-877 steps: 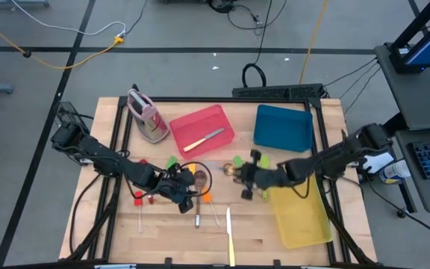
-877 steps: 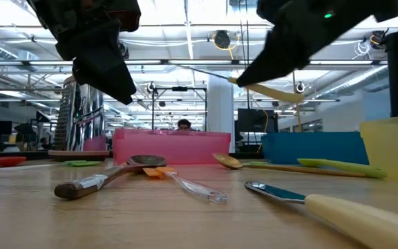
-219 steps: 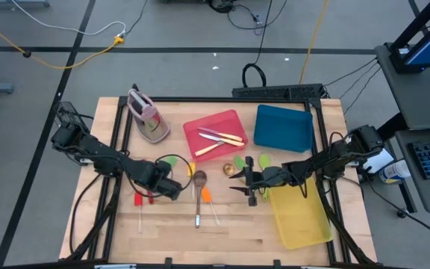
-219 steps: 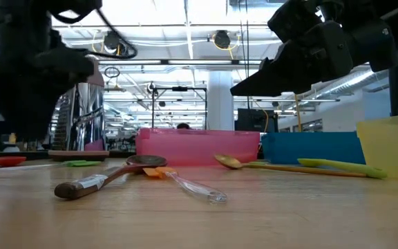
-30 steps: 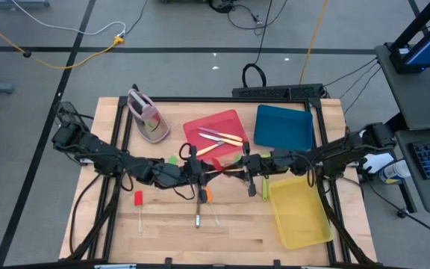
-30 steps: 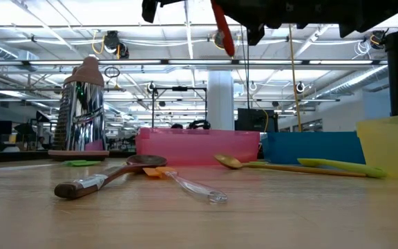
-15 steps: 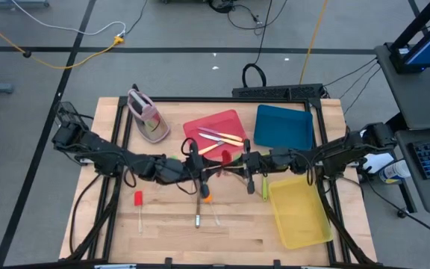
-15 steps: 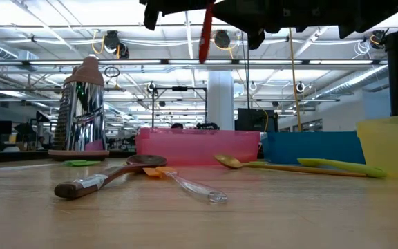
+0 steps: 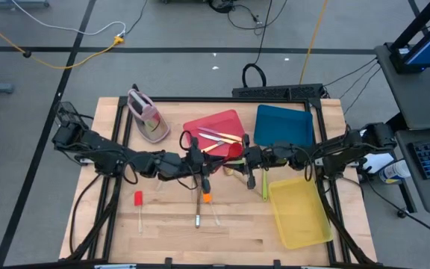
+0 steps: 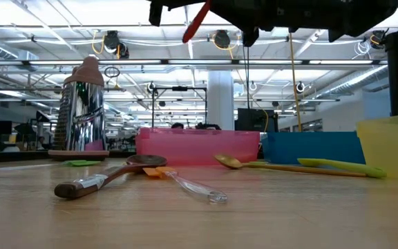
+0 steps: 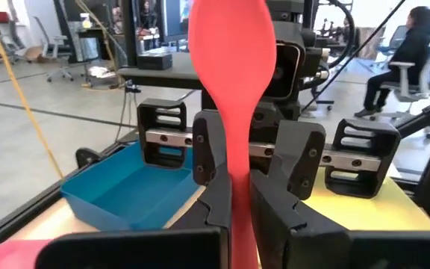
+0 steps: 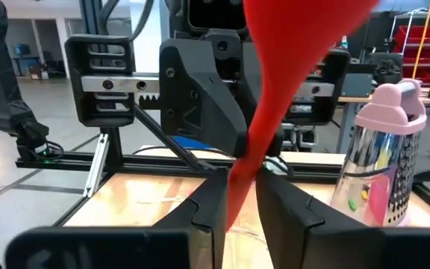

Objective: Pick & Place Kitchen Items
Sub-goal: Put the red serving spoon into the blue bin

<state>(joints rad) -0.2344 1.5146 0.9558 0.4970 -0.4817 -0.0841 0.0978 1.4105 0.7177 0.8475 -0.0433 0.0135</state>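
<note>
Two grippers are meeting mid-frame over the red tray (image 9: 213, 125), left gripper (image 9: 195, 158) and right gripper (image 9: 246, 158) both pinching the red spoon (image 11: 230, 56), its axis running between them.

Pink-grey stand (image 9: 146, 113) back-left, red tray (image 9: 200, 124), blue tray (image 9: 283, 127), yellow tray (image 9: 298, 213) front-right, seated person (image 11: 415, 41) in bkgd

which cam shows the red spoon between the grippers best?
Left wrist view: the red spoon fills the frame, bowl up. Right wrist shows it tilted. Low view catches only a red sliver; high view a small patch.
</note>
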